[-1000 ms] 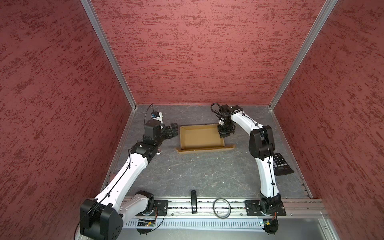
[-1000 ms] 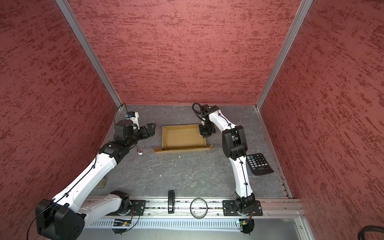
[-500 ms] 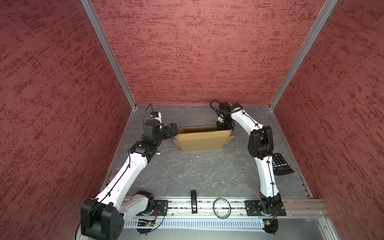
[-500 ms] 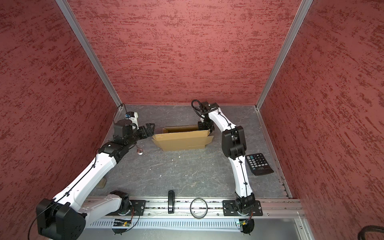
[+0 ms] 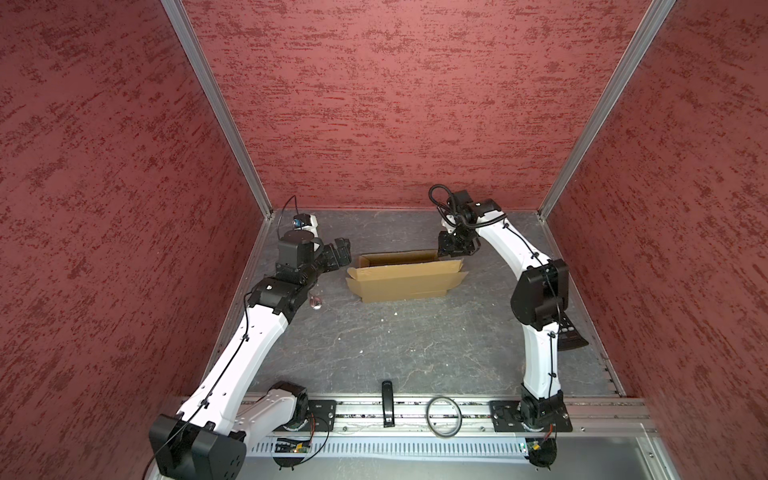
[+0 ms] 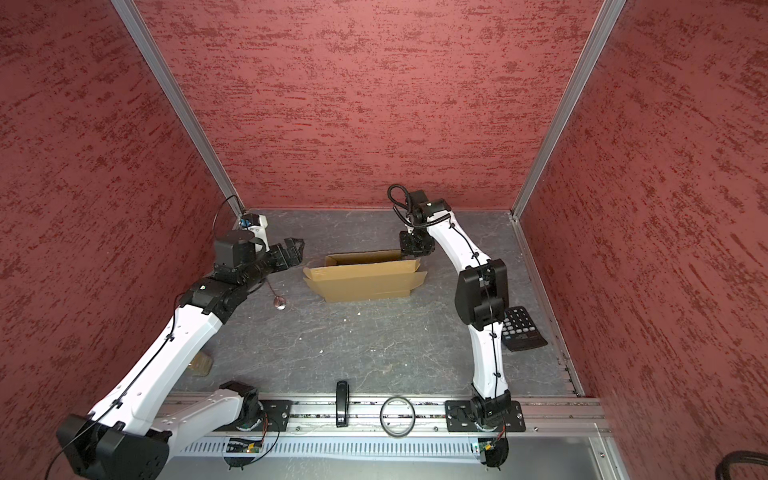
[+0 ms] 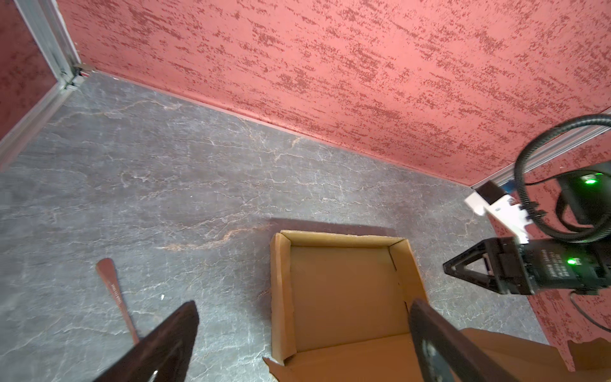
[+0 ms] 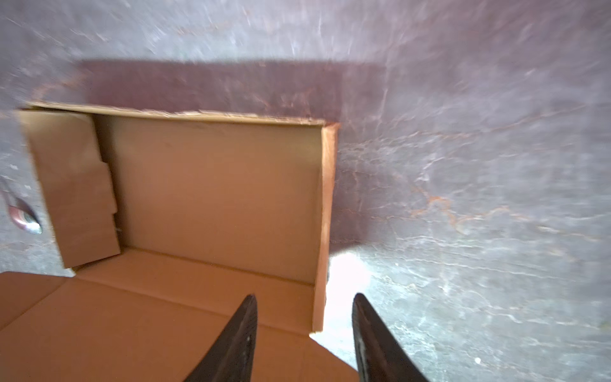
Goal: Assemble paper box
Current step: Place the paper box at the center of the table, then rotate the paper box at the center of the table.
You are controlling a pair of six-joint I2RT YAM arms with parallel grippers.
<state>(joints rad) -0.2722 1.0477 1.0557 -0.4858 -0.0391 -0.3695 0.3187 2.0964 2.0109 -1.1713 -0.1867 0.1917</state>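
Observation:
The paper box (image 5: 401, 280) (image 6: 365, 279) is a shallow tan cardboard tray at the far middle of the table. Its big front panel stands raised, with small flaps sticking out at both ends. My right gripper (image 5: 452, 248) (image 8: 304, 297) hovers over the box's far right corner, open. The tray's end wall (image 8: 320, 297) shows in the gap between its fingers, apart from both. My left gripper (image 5: 340, 251) (image 7: 304, 314) is open wide, just left of the box (image 7: 344, 291), holding nothing.
A metal spoon (image 6: 279, 303) (image 7: 114, 291) lies on the table left of the box, under my left arm. A black calculator (image 6: 521, 328) sits at the right edge. A ring (image 5: 444, 417) and a black bar (image 5: 387, 401) rest on the front rail.
The box's front panel, a thin strip a second ago, has swung up and now shows its broad face. My right gripper has opened and risen a little. The left arm has barely moved.

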